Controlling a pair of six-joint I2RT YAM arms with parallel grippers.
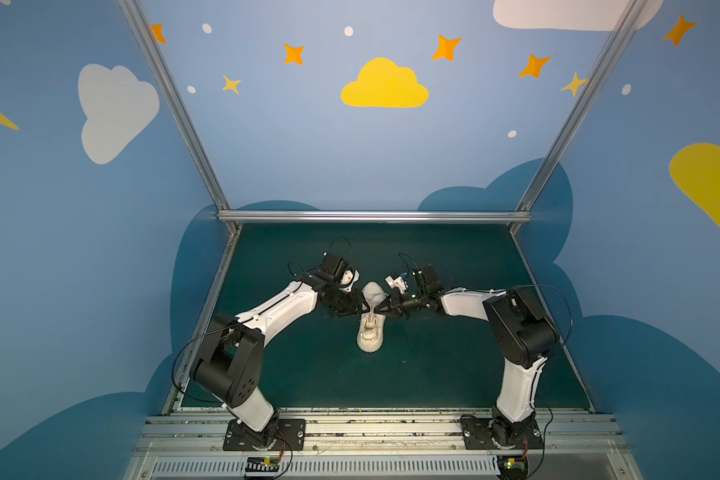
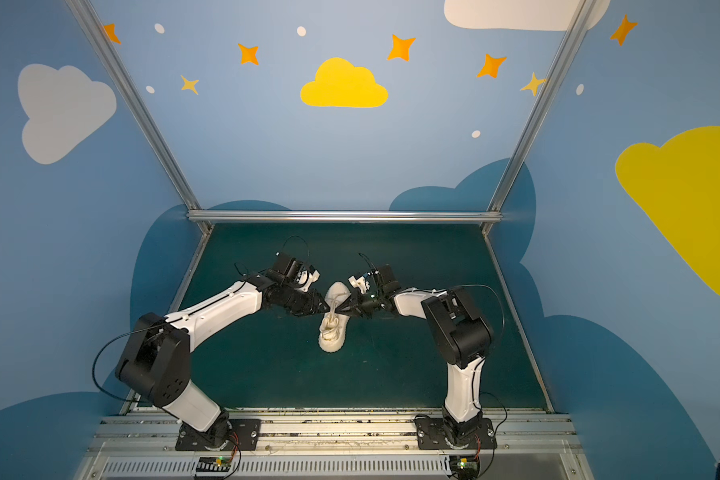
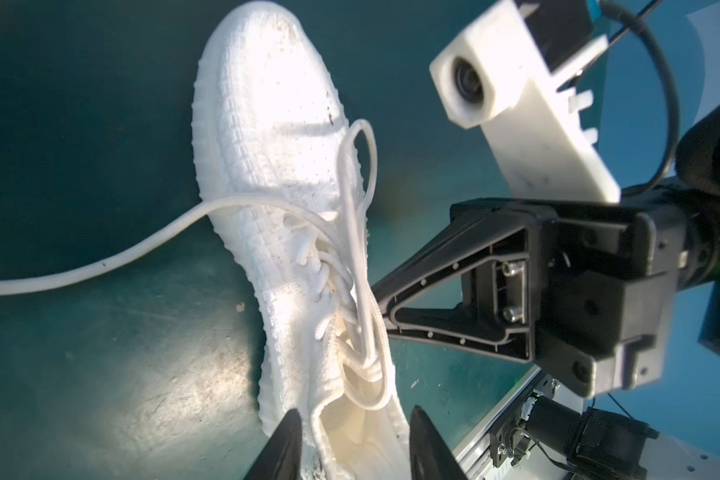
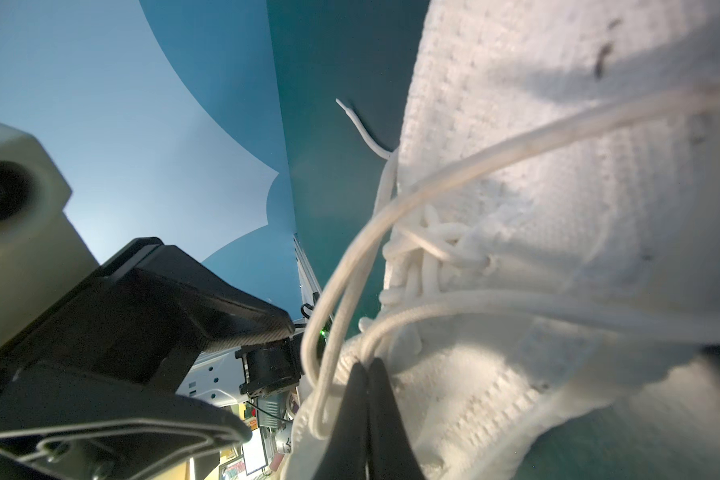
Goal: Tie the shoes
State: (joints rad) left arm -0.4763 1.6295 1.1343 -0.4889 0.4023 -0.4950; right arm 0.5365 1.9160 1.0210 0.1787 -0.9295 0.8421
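At the middle of the green tabletop (image 1: 308, 374) lies the cream sneaker (image 1: 370, 332), its long axis running from near edge to far edge, toe toward the far edge and heel toward the near one. The left gripper (image 3: 355, 411) is at the shoe's left edge, near the laces, jaws apart. The right gripper (image 4: 366, 365) is pinched tight on the laces (image 3: 352, 232) — a loop drawn up over the tongue, one loose end trailing onto the tabletop.

cream sneaker (image 1: 370, 336), white laces (image 3: 38, 281) (green table (image 1: 308, 374))
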